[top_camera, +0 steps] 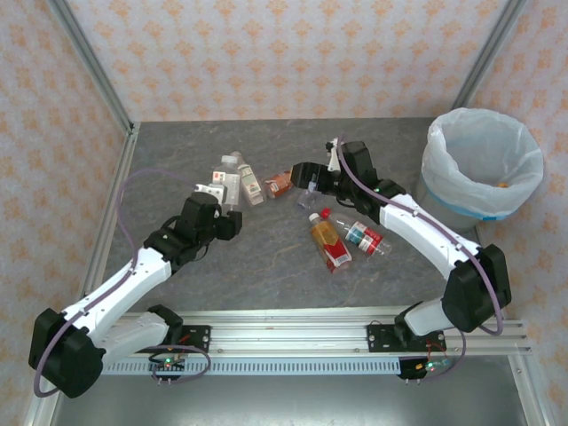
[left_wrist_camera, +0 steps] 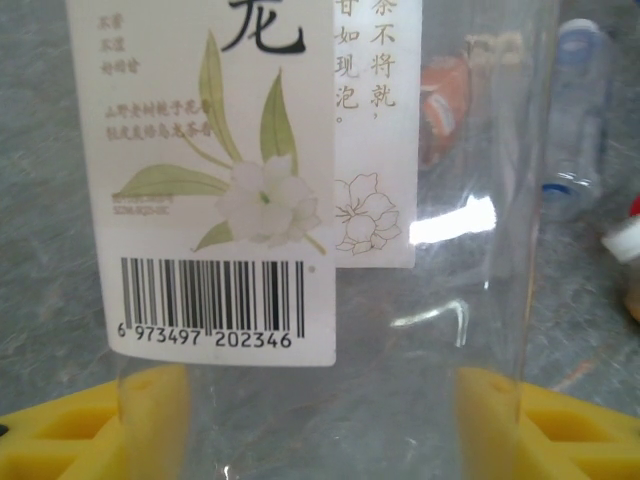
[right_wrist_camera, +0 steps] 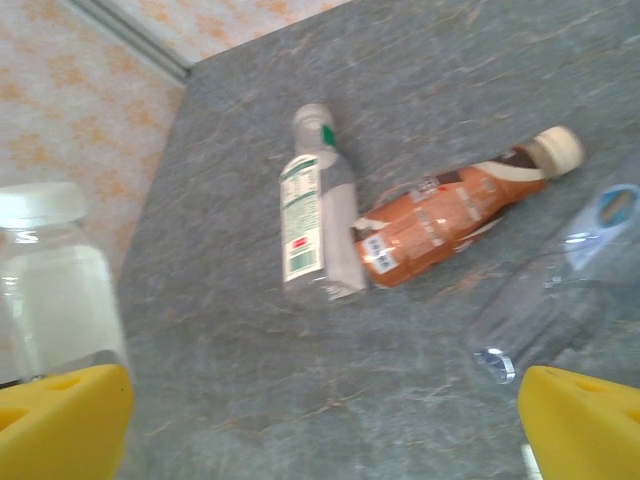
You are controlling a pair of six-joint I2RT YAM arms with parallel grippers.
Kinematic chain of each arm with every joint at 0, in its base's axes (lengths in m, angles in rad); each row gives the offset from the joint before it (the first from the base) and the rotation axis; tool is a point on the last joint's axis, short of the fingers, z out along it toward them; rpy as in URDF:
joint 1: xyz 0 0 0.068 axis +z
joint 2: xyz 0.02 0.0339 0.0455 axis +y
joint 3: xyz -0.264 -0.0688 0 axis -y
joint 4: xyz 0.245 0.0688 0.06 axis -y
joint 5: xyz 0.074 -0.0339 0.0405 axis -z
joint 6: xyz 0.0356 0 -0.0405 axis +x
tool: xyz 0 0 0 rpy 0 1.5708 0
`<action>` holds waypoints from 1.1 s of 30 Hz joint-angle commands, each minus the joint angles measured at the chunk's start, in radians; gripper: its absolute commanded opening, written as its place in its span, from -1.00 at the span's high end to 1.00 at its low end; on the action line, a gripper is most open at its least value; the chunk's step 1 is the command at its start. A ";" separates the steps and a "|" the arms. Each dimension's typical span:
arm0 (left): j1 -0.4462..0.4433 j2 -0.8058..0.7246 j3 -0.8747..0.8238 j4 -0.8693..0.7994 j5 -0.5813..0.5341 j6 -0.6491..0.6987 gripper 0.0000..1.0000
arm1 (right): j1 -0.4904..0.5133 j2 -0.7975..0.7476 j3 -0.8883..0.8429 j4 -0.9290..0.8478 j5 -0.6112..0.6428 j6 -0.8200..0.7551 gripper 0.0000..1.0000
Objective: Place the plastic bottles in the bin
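Observation:
My left gripper [top_camera: 222, 202] [left_wrist_camera: 320, 425] is shut on a clear plastic bottle with a white flower label [left_wrist_camera: 250, 180] [top_camera: 211, 189], its yellow fingers [left_wrist_camera: 150, 420] pressing both sides. My right gripper [top_camera: 303, 176] [right_wrist_camera: 320, 430] hangs open over bare table. Ahead of it lie a white-and-green-labelled bottle [right_wrist_camera: 318, 225] [top_camera: 251, 185], an orange bottle with a tan cap [right_wrist_camera: 450, 215] [top_camera: 280, 184] and a clear blue-labelled bottle [right_wrist_camera: 570, 280] [top_camera: 311, 192]. Two more bottles, orange-red [top_camera: 328, 241] and red-and-blue [top_camera: 366, 238], lie under the right arm. The bin [top_camera: 479, 164] stands at the far right.
Another clear white-labelled bottle [top_camera: 232, 171] lies by the left gripper. A white-capped clear bottle [right_wrist_camera: 55, 280] stands at the left edge of the right wrist view. Metal frame posts [top_camera: 93, 67] and patterned walls close in the grey table [top_camera: 266, 275].

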 commanded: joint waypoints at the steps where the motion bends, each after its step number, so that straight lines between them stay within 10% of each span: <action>1: -0.046 -0.006 0.003 0.063 -0.005 0.055 1.00 | 0.005 -0.002 0.041 0.025 -0.156 0.050 -0.98; 14: -0.216 0.107 0.068 0.144 0.042 0.177 1.00 | 0.014 0.007 -0.006 0.256 -0.335 0.143 -0.89; 33: -0.280 0.158 0.077 0.217 0.058 0.160 1.00 | 0.017 0.048 0.002 0.241 -0.202 0.151 -0.09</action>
